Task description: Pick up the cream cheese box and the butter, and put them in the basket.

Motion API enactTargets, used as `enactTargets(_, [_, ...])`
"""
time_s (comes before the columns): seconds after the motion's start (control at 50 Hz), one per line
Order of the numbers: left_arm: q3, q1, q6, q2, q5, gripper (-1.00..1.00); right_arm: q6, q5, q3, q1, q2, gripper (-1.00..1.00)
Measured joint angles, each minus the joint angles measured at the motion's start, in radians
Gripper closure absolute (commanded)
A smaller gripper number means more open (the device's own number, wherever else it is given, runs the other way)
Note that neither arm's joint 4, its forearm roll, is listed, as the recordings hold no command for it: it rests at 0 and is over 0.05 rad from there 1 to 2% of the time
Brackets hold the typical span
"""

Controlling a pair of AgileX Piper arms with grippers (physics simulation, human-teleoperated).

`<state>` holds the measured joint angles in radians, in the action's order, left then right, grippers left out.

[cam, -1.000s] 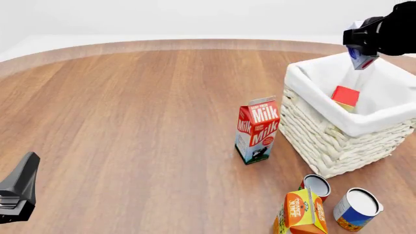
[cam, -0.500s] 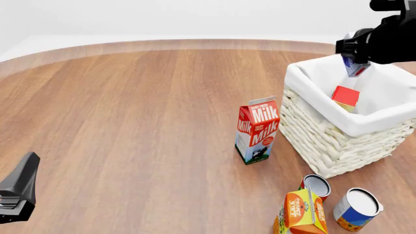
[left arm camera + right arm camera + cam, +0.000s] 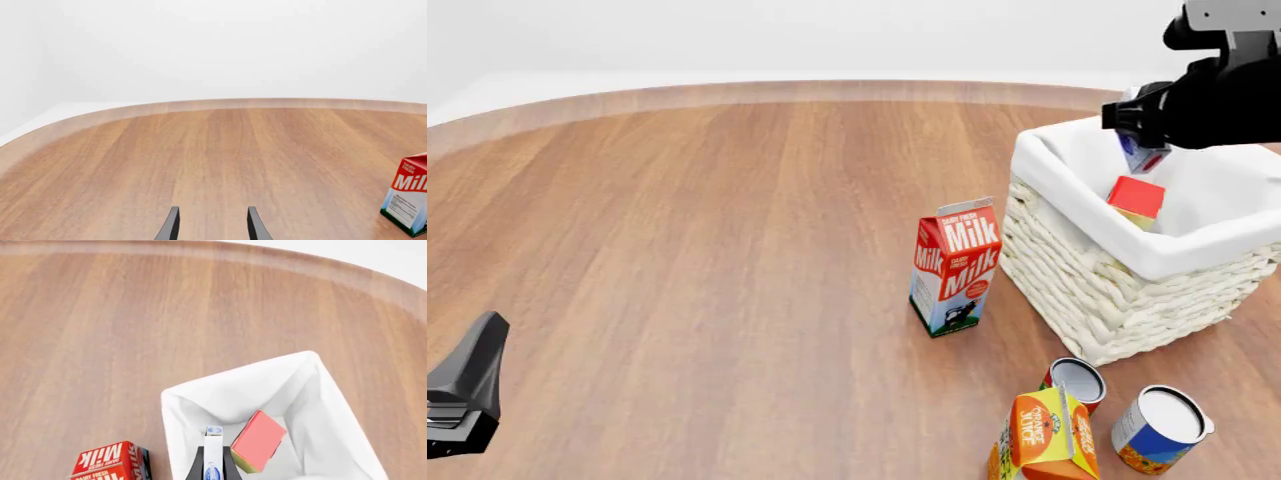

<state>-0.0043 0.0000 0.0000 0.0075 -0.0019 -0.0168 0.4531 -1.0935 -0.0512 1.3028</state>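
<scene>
Standing at the arms' side of the counter [image 3: 694, 250] and noting nearest things first. The left hand [image 3: 212, 227] rests low at the near left edge, fingers parted, nothing between them, idle. Nearest on the right: an orange juice carton [image 3: 1049, 435] and two cans [image 3: 1158, 428], bunched together just in front of the basket. A milk carton [image 3: 956, 266] stands upright just beside the basket's left wall.

The basket [image 3: 1094, 290] sits at the right, white lining folded over its rim. The butter [image 3: 1136, 198] is already inside, tilted against the lining. Farther back, above the basket's far side, the right hand [image 3: 1144, 150] grips the cream cheese box [image 3: 213, 460], clamped edge-on between the fingers and hanging over the basket's opening beside the butter.

Judgement on handling: the cream cheese box looks like a light, stiff carton, thin and flat; pinching across its narrow faces, as here, suits it, though smooth sides could let it swivel. It seems sturdy enough to be let go from a low height above the lining. With that release, both items would be in the basket.
</scene>
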Motion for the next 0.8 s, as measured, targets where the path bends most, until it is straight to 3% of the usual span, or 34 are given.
enactTargets(0.22, [0.000,0.000,0.000,0.000,0.000,-1.00,0.006,-0.017,0.006,0.004,0.017,1.00])
enactTargets(0.24, [0.000,0.000,0.000,0.000,0.000,-1.00,0.006,-0.018,0.006,0.005,0.019,-1.00])
enactTargets(0.8, [0.000,0.000,0.000,0.000,0.000,-1.00,0.001,-0.002,-0.027,0.014,0.008,-1.00])
